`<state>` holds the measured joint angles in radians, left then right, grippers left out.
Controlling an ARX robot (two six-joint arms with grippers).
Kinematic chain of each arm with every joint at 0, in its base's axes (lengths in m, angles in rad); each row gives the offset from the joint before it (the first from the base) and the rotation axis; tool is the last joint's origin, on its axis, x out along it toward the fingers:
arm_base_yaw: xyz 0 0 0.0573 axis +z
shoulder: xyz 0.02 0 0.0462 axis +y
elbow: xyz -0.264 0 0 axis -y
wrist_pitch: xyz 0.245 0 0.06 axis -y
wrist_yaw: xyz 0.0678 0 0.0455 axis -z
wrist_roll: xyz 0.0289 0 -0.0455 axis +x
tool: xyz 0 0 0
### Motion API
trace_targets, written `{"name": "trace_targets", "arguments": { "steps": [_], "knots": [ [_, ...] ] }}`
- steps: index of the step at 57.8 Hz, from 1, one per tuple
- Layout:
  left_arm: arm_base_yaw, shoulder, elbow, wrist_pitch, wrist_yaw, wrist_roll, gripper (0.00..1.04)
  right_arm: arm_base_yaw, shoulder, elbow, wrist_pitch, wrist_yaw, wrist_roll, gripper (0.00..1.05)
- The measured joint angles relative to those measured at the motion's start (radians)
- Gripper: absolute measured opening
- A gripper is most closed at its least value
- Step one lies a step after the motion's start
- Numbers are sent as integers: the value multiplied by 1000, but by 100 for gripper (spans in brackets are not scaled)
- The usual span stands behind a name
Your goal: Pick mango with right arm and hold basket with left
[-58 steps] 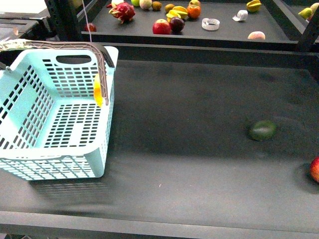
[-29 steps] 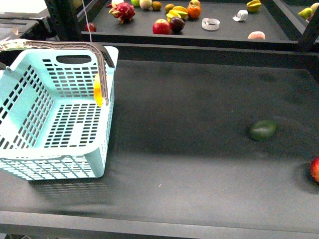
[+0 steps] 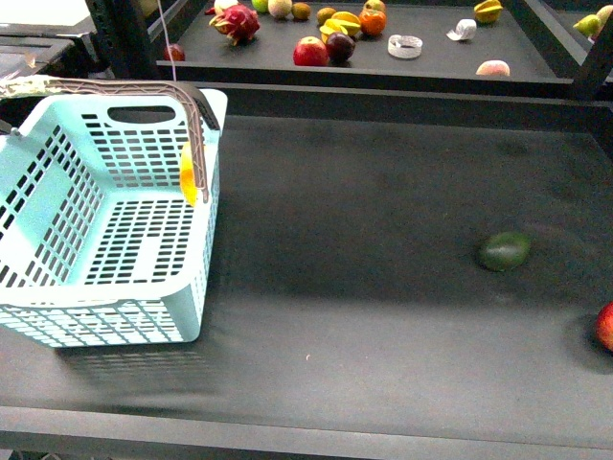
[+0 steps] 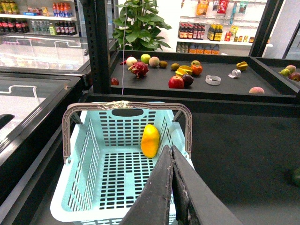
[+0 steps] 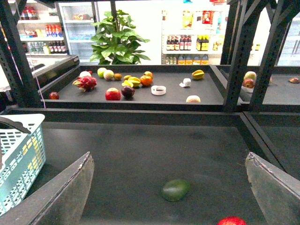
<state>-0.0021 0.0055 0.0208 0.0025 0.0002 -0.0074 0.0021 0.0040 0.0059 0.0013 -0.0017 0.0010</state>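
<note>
1. Right now the mango [image 4: 150,140] lies inside the light blue basket [image 3: 57,316], leaning against the wall on the side nearer the open table; in the front view only a part of it [image 3: 189,175] shows beside the brown handle.
2. My left gripper [image 4: 172,154] hangs above the basket's near rim with its two fingers pressed together and nothing between them; it touches neither the basket nor the mango.
3. My right gripper [image 5: 171,183] is spread wide, one finger [image 5: 70,192] at each edge of its wrist view, with nothing in its grasp.
4. Between those spread fingers, lower on the dark table [image 3: 364,240], lies an avocado [image 5: 176,189], with a red apple [image 5: 231,221] near it toward me.
5. From the front, the avocado [image 3: 505,251] sits well apart from the basket, and the red apple [image 3: 605,326] is cut by the picture's edge.
6. The basket's brown handle [image 3: 144,91] stands raised over its far end.
7. Beyond the table, a rear shelf [image 3: 431,59] carries assorted fruit, among them a dragon fruit [image 3: 236,23].
</note>
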Motion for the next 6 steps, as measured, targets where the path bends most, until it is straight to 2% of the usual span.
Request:
{"name": "trace_targets", "arguments": {
  "steps": [6],
  "knots": [
    [0,0,0,0,0,0,2,0,0,0,0,0,0,96]
  ]
}}
